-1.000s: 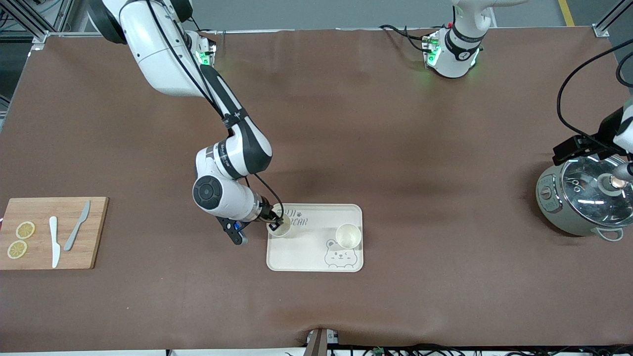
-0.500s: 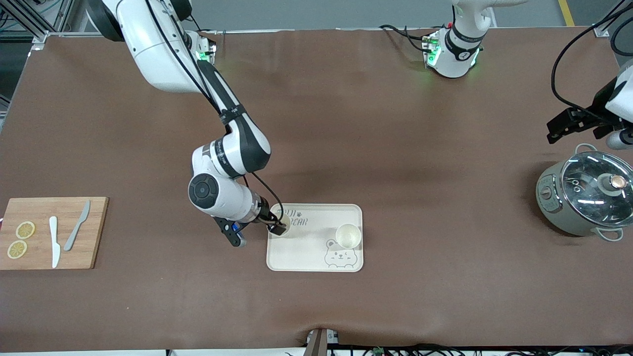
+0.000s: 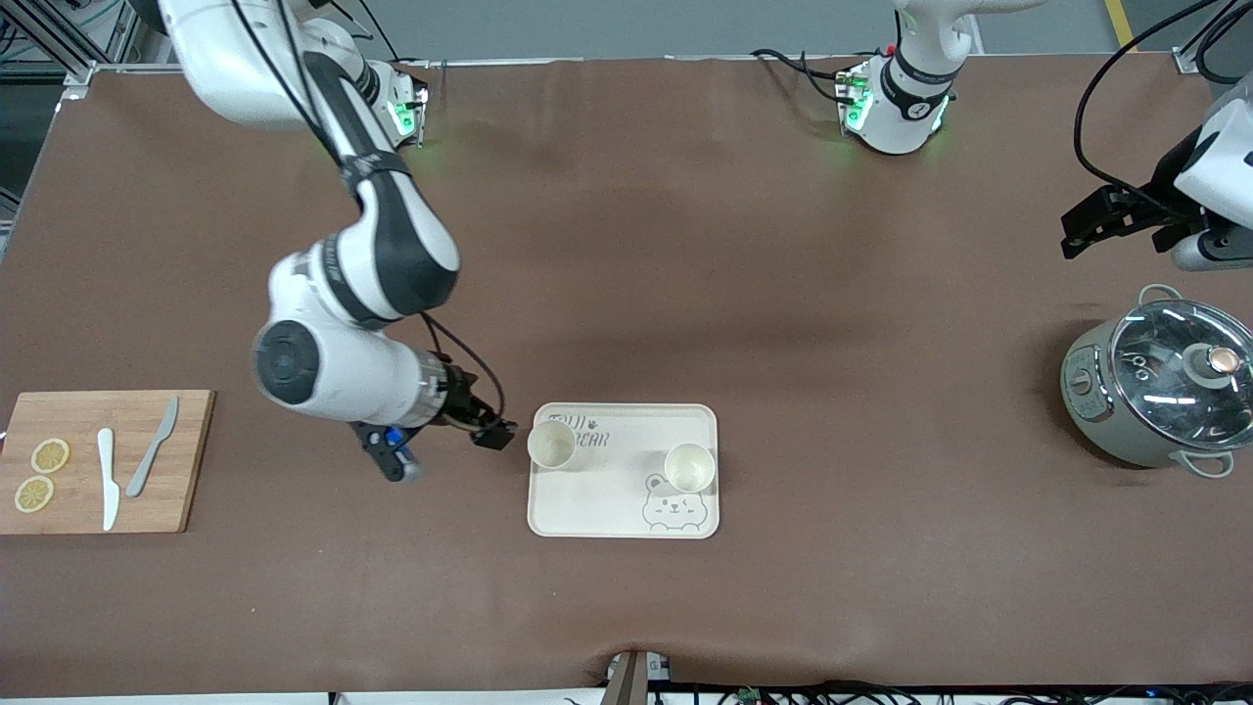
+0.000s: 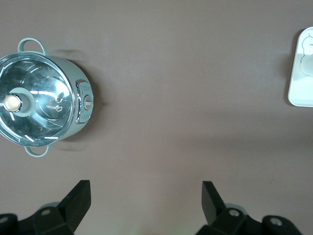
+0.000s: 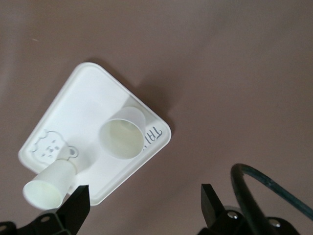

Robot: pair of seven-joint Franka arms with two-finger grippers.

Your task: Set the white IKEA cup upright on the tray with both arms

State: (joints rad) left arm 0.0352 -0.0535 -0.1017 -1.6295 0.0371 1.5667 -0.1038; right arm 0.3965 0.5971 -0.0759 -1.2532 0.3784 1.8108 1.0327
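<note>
We record two white cups standing upright, mouths up, on the tray (image 3: 624, 471): one cup (image 3: 551, 446) at the corner by the grey lettering, toward the right arm's end, and a second cup (image 3: 688, 467) beside the bear-face drawing, close to the rim toward the left arm's end. The right gripper (image 3: 492, 434) hangs over bare table just beside the tray's edge, apart from the nearest cup, fingers spread and empty in the right wrist view (image 5: 142, 208). The left gripper (image 4: 145, 201) hangs over open table near the lidded pot (image 3: 1165, 381), well apart from the tray, fingers likewise spread and holding nothing. We judge the placing step done for both cups, and the step in hand to be the retreat; the next move calls for no more than lifting both arms away without brushing either cup. Edges to note: both cups sit close to the tray rim, so a stray touch could tip one off. Open room: wide bare table lies between tray and pot, and between tray and the cutting board (image 3: 104, 461) with its knives and lemon slices.
</note>
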